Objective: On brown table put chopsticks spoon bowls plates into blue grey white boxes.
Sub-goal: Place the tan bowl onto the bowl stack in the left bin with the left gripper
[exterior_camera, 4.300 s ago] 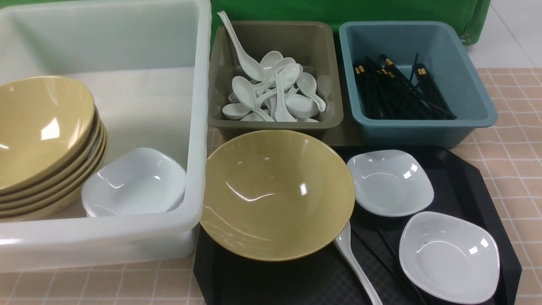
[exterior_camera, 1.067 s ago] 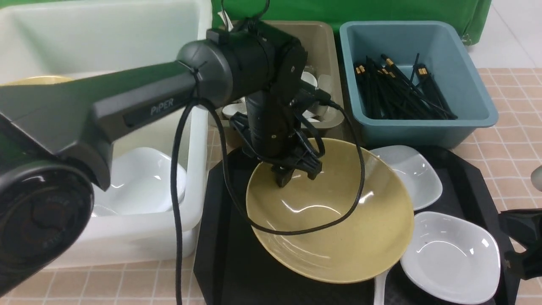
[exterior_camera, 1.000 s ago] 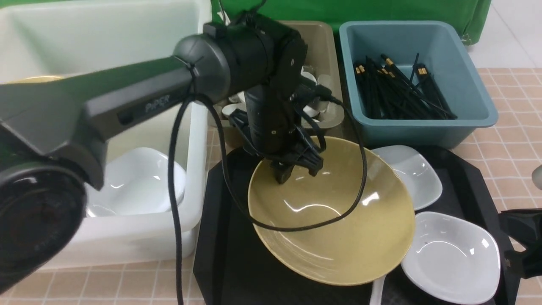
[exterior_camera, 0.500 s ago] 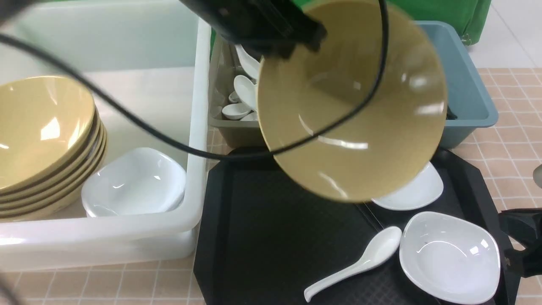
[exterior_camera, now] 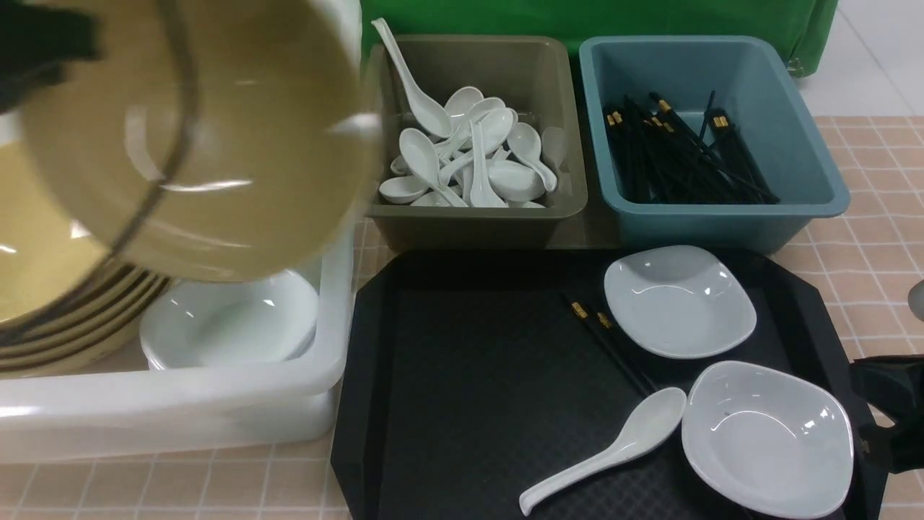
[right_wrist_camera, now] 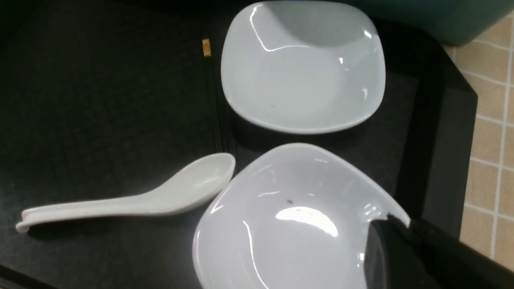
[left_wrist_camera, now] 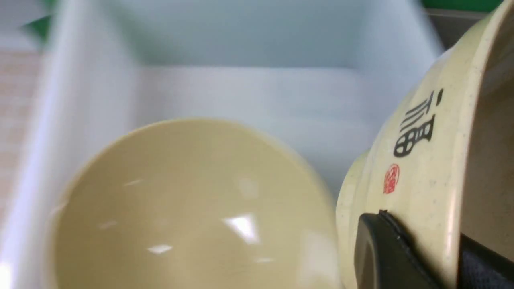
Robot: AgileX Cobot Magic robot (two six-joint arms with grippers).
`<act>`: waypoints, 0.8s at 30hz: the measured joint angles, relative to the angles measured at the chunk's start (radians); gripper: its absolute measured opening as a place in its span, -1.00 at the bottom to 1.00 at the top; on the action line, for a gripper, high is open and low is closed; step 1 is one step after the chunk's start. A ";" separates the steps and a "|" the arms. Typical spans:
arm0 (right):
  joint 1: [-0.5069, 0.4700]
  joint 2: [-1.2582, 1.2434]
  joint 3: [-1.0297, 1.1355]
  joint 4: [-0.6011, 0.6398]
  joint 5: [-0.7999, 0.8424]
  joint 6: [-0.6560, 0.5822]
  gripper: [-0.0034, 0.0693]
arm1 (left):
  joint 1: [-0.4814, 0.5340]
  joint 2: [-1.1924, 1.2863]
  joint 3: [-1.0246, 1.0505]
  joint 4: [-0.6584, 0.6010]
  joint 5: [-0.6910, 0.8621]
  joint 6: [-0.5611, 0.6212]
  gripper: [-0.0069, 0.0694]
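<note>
Seemingly, fingers [left_wrist_camera: 377, 249] pinching bowl [left_wrist_camera: 421, 160], wrist-view only

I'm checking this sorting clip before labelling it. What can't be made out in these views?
Stacked bowls in the white box: front view, the held bowl covers them; count unclear.
Left end effector: blurred in front view; left wrist view crops it.
Chopsticks on the tray: one end hidden by spoon and near plate.
Right end effector: cropped in both views; grip unclear.

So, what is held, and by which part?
Left tool: yellow bowl, by its rim. Right tool at the edge of a white plate; grip unclear.
</note>
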 joint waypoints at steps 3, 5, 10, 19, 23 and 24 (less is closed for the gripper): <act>0.000 0.000 0.000 0.000 0.000 0.000 -0.63 | 0.177 0.011 0.054 -0.072 -0.074 0.007 -0.79; 0.000 0.000 0.000 0.000 0.000 0.000 -0.63 | 0.221 0.025 0.063 -0.101 -0.093 0.010 -0.79; 0.000 0.000 0.006 0.000 -0.005 0.000 -0.63 | 0.405 0.136 0.072 -0.186 -0.144 0.013 -0.79; 0.000 0.000 0.036 0.000 -0.051 0.001 -0.63 | 0.464 0.238 0.080 -0.191 -0.128 0.054 -0.48; 0.000 0.000 0.036 0.000 -0.054 0.025 -0.63 | 0.464 0.236 0.080 -0.192 -0.098 0.066 0.09; 0.000 0.000 0.036 0.000 -0.054 0.026 -0.63 | 0.464 0.228 0.080 -0.192 -0.094 0.066 0.23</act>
